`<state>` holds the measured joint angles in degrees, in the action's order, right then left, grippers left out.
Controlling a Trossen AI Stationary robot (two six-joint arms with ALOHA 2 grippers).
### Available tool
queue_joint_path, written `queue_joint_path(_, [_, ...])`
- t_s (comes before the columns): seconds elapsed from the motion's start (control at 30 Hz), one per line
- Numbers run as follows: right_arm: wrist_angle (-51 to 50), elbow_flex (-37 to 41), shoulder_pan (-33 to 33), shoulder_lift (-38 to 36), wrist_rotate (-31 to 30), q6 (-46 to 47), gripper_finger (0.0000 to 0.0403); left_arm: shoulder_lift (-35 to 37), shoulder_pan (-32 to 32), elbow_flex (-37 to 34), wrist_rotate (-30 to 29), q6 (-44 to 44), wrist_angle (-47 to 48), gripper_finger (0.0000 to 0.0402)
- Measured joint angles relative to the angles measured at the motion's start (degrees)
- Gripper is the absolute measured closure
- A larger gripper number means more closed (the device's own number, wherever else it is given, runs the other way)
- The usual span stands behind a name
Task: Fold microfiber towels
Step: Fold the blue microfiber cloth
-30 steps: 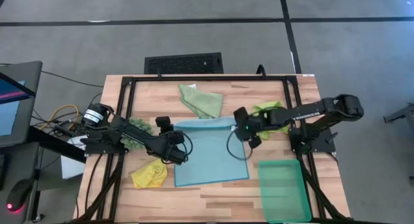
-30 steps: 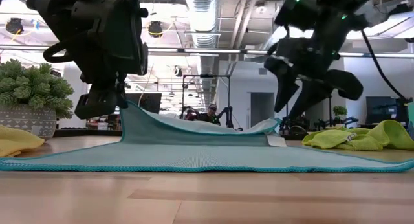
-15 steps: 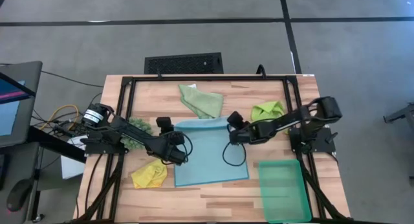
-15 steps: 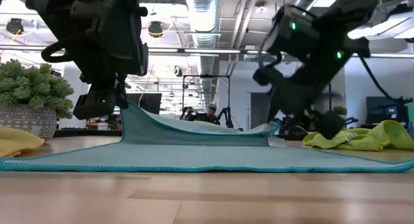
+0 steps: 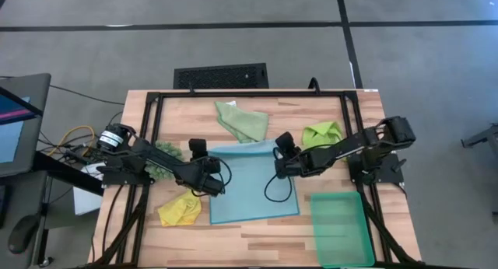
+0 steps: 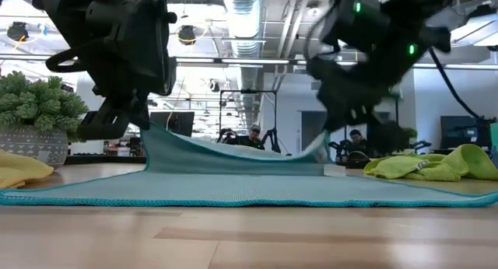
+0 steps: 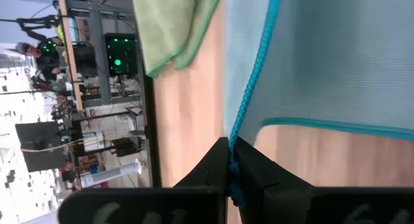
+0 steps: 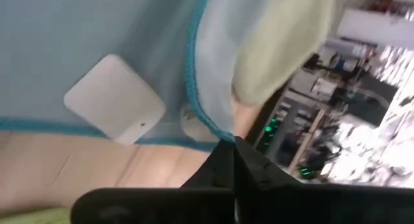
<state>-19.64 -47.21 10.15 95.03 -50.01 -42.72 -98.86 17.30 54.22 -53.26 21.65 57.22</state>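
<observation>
Pinching the blue towel (image 5: 253, 182) at mid-frame, the left gripper (image 5: 212, 186) and right gripper (image 5: 278, 169) apparently each clamp a corner; limp, light cloth handles best by its corners.

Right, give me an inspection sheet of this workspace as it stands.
Surface: pale wooden table, black frame.
Job's things: light blue microfiber towel with far edge lifted, near part flat; pale sage green towel, lime green towel, yellow towel crumpled.
Clutter: dark-green spiky clump; teal plastic tray.
Grippers: left claw shut on blue towel's corner; right claw shut on the opposite corner.
Cables: black loop over blue towel.
Surroundings: people in background, low view.
</observation>
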Motion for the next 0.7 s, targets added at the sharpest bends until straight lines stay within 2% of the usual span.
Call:
queue_joint_path(0.1, [-4.74,-1.55,-1.04,-5.11,6.62,9.44,0.0386,3.81,-0.53,0.00,-1.47,-0.84,1.64,0.0401])
queue_joint_path(0.2, [-7.04,-1.45,-5.32,-10.54,19.73,17.52,0.0396,10.71,-2.82,-2.24,-1.12,-7.02,-2.80,0.0401])
queue_joint_path(0.27, [-7.15,-0.74,-9.51,-13.87,26.88,22.04,0.0397,16.87,-6.34,-5.84,5.16,-14.64,-11.70,0.0401])
queue_joint_path(0.37, [-6.78,-0.82,-16.15,-16.07,33.51,27.76,0.0392,26.01,-13.44,-13.21,19.93,-27.04,-28.09,0.0401])
queue_joint_path(0.47, [-6.09,-0.83,-22.98,-16.35,38.67,31.62,0.0394,33.59,-20.24,-20.35,28.63,-35.02,-41.49,0.0401])
queue_joint_path(0.57, [-7.05,-0.67,-28.98,-15.89,40.19,34.11,0.0399,38.80,-27.37,-24.41,34.49,-38.98,-49.78,0.0401])
queue_joint_path(0.7, [-7.39,-0.65,-32.89,-17.00,40.29,35.60,0.0394,41.01,-36.62,-25.07,45.09,-40.74,-52.76,0.0401])
